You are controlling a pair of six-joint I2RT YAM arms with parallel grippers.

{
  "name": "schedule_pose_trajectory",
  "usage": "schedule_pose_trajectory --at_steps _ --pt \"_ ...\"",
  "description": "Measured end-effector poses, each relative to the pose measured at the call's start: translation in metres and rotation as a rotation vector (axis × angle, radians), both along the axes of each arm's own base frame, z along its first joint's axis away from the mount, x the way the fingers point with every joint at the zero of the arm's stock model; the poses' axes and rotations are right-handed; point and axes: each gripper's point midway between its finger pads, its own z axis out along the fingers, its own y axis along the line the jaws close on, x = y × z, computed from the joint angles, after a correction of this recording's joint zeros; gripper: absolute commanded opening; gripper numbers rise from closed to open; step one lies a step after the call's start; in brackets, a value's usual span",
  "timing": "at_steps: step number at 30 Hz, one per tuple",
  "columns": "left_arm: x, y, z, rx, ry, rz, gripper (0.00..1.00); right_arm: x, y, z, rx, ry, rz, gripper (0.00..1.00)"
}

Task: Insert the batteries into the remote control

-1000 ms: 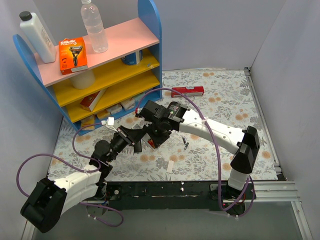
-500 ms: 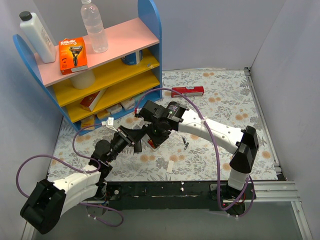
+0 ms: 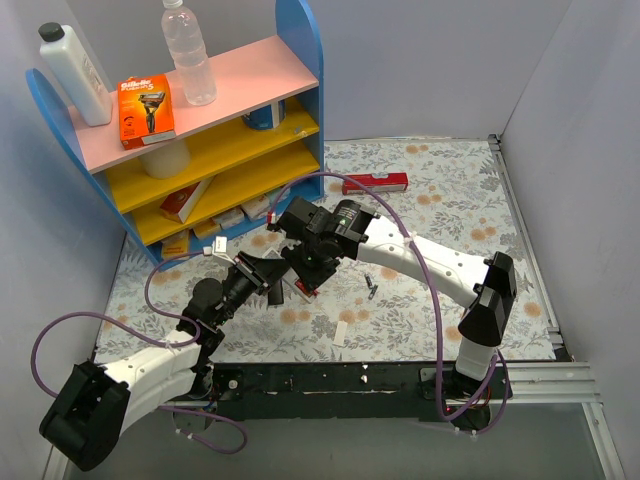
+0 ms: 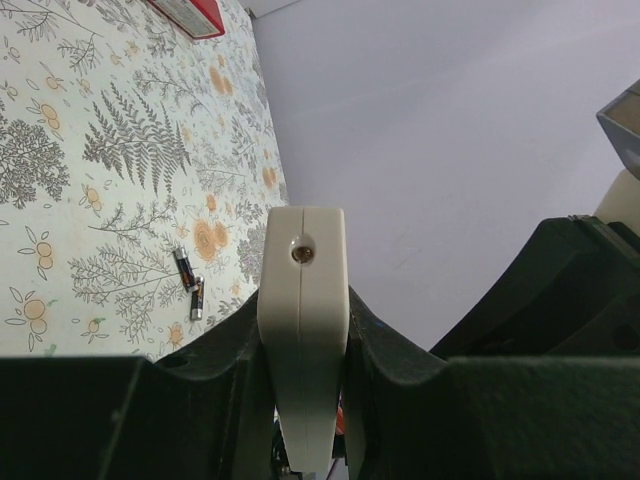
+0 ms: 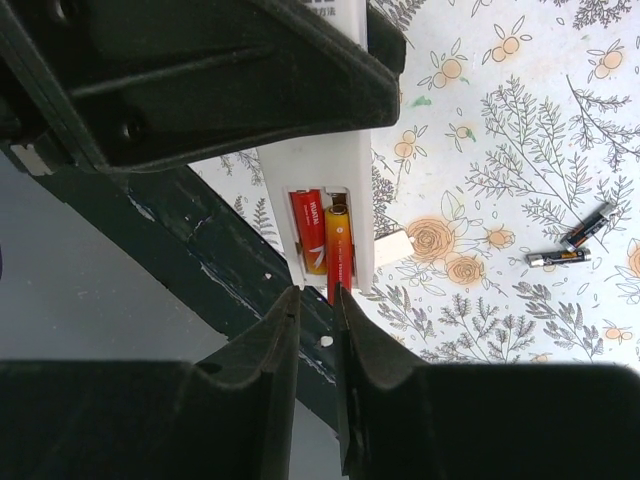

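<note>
1. Orange razor box [image 3: 147, 110] on the pink top shelf [image 3: 250, 70]: "Gillette" in white.
2. Red battery [image 5: 311, 230] in the remote [image 5: 330, 165]: white lettering, too small to read.
3. Red-and-white box [image 3: 187, 200] lower down: print illegible.

My left fingers [image 5: 250, 70] cover most of the remote control [image 5: 330, 170] in the right wrist view, so only its open battery end and a printed strip at the top edge show. The lower tip of the outer red battery [image 5: 338, 250] slips behind my right fingertips [image 5: 285, 320], and I cannot tell whether they grip it. From above, my grippers hide part of the remote control. The loose batteries [image 3: 370, 288] are too small to read. The red box [image 4: 190, 12] is cut off by the top edge.
</note>
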Motion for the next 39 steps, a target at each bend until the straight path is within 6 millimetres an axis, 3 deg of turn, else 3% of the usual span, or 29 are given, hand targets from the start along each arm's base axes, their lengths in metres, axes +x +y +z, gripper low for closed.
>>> schedule_pose_trajectory --at_steps 14,19,25,32,39 --pt "-0.001 0.001 0.002 -0.038 0.036 0.001 0.0 -0.003 0.005 0.006 0.033 -0.008 0.058 0.31" --pt "-0.004 -0.003 0.004 -0.031 0.054 -0.029 0.0 -0.004 0.004 0.033 0.135 -0.103 0.205 0.38" --pt "-0.011 -0.012 0.028 -0.041 0.027 -0.094 0.0 -0.016 -0.02 0.073 0.254 -0.271 0.462 0.46" --pt "-0.021 -0.019 0.038 -0.022 0.029 -0.164 0.0 -0.029 -0.045 0.055 0.245 -0.368 0.74 0.45" --pt "-0.028 -0.027 0.048 0.005 0.017 -0.232 0.0 -0.033 -0.039 0.053 0.276 -0.413 0.891 0.45"
